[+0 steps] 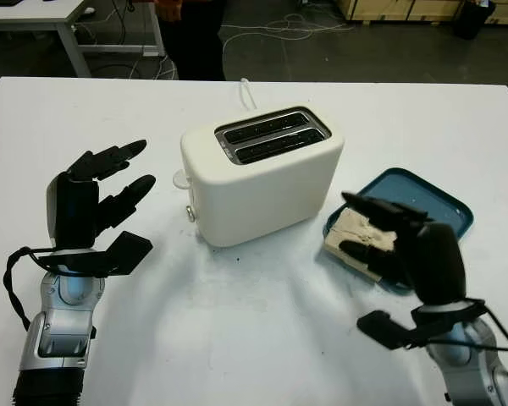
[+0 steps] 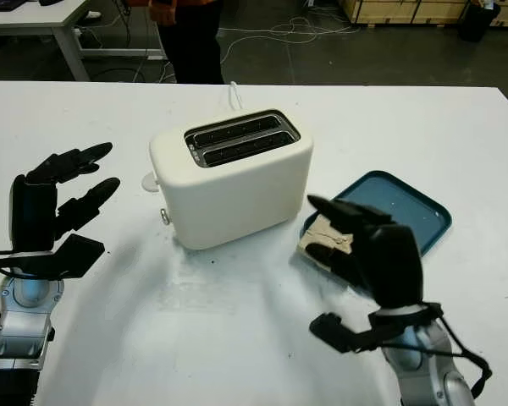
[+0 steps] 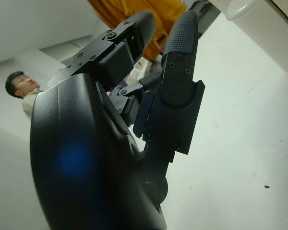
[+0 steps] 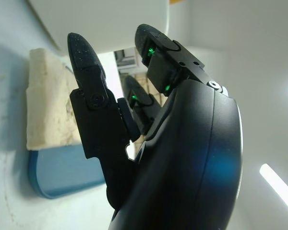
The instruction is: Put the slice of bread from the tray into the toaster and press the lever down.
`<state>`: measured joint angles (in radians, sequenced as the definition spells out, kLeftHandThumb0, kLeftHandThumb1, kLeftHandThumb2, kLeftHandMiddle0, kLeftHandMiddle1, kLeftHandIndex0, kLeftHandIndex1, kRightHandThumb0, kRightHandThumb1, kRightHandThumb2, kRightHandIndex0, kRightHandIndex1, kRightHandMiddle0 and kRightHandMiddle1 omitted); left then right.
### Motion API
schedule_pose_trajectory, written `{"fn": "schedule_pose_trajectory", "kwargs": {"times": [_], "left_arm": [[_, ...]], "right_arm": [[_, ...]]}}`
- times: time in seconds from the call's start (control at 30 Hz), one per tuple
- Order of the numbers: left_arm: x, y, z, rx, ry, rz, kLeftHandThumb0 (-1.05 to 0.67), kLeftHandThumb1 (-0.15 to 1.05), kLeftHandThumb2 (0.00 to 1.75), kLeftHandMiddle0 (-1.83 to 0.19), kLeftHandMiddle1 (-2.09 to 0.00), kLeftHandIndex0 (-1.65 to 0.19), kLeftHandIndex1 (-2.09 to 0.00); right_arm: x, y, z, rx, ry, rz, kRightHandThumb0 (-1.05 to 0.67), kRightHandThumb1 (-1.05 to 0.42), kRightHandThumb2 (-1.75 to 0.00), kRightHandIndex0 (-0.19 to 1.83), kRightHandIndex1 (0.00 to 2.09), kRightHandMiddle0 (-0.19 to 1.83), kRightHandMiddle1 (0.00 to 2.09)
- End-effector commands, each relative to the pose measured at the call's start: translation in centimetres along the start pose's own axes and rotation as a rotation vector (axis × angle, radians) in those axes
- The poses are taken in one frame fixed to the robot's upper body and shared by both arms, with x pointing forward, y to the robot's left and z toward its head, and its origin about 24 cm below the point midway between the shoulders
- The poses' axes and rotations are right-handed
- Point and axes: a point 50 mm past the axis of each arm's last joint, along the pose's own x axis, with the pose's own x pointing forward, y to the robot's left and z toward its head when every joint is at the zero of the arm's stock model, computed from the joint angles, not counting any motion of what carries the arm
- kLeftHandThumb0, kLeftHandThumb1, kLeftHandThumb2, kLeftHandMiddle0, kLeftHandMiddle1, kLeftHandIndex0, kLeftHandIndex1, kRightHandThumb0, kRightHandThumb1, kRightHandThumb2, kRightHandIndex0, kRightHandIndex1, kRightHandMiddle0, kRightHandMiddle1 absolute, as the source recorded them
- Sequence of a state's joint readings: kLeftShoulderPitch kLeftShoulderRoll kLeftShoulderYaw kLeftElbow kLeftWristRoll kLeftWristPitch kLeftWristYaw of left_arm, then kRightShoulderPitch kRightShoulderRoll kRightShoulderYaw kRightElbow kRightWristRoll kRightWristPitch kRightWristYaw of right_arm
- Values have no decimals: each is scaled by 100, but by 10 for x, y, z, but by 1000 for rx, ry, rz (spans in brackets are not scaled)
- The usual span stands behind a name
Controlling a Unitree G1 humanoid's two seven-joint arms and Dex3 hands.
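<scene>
White table (image 1: pixel 262 338) carries everything, a person standing beyond its far edge. Centre stands the toaster (image 1: pixel 262 173), slots up and empty, presumably awaiting bread. Right of it a blue tray (image 1: pixel 432 199) holds the bread (image 1: pixel 360 233), pale, rough-crusted, at its near corner. Right hand (image 1: pixel 398 241) hovers over the bread, holding nothing. Left hand (image 1: pixel 97 203) waits open, left of the toaster.

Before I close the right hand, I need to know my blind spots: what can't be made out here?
- Slice of bread: in the eye views the right hand covers much of it, so contact cannot be judged.
- Toaster lever: only a small knob shows at the end; its position is unclear.
- Blue tray: near corner hidden behind the right hand.
- Left hand: open, left of the toaster.
</scene>
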<state>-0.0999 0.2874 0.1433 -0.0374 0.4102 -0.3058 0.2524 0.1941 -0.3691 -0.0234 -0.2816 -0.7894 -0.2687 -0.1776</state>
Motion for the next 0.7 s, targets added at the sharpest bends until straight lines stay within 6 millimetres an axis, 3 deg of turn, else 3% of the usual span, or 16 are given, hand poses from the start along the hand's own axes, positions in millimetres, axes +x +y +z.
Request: {"fn": "schedule_pose_trajectory", "kwargs": {"times": [0.0,0.67], "left_arm": [[2,3,2,1,-22,10,-53,92,21,-57,-96,-89,0],[2,4,2,-19,-10,10,-53,92,20,-56,-94,-89,0]], "right_arm": [[-3,-2,2,-48,-13,6,-58,-81,0,54,0,55,0],[-21,12,4,-257,47,159,-69,-85,-1,39,0,42,0]]}}
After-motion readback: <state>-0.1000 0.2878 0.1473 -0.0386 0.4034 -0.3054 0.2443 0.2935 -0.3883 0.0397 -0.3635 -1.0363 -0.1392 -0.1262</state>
